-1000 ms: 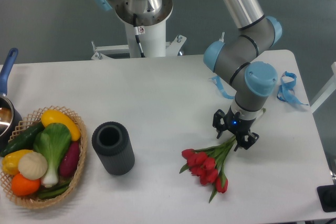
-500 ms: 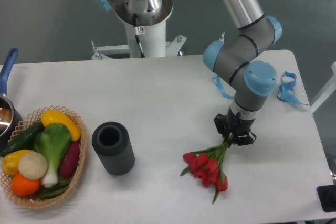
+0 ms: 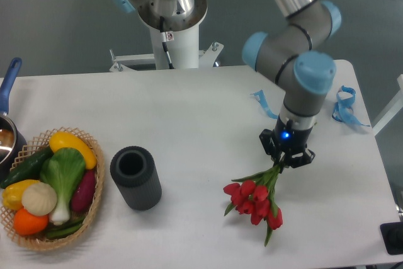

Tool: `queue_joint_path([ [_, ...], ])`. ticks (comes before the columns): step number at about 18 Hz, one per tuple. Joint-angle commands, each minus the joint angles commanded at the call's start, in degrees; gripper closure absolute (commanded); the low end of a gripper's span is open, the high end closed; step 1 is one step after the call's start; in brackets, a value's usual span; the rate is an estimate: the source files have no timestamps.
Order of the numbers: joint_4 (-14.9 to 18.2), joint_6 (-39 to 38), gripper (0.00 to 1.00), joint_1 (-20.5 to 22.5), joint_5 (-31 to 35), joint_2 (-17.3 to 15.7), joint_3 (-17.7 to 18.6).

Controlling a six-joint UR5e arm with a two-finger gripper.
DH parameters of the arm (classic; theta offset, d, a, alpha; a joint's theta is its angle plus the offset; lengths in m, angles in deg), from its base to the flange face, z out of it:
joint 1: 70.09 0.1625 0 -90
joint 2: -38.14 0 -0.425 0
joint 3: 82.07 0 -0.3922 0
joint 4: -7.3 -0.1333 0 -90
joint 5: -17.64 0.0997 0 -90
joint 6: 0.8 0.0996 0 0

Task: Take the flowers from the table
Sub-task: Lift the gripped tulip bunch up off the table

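A robot lab or test cell: a white desk (image 3: pixel 189 111) on a bare grey floor, the arm's white pedestal (image 3: pixel 173 36) bolted down at top centre, and staged props, including a wicker basket (image 3: pixel 94 203) of toy vegetables at lower left.

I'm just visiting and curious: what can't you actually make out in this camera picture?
- Stem ends of the flowers: hidden inside the tool.
- Whether the blooms are clear of the table: the top-down camera view doesn't settle it.
- Pot: cut off by the left edge.
- Dark object: cut off at the right edge.
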Motion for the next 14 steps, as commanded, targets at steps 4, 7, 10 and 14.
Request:
queue_joint_path([
  [4, 0.00, -4.92, 0.87, 1.49, -10.90, -5.28, 0.00],
  [7, 0.00, -9.14, 0.87, 2.11, -20.14, -8.71, 0.26],
  [10, 0.00, -11.43, 0.87, 2.46, -27.26, -9.68, 0.44],
  [14, 0.00, -12.23, 0.87, 2.64, -33.33, -9.94, 0.97],
])
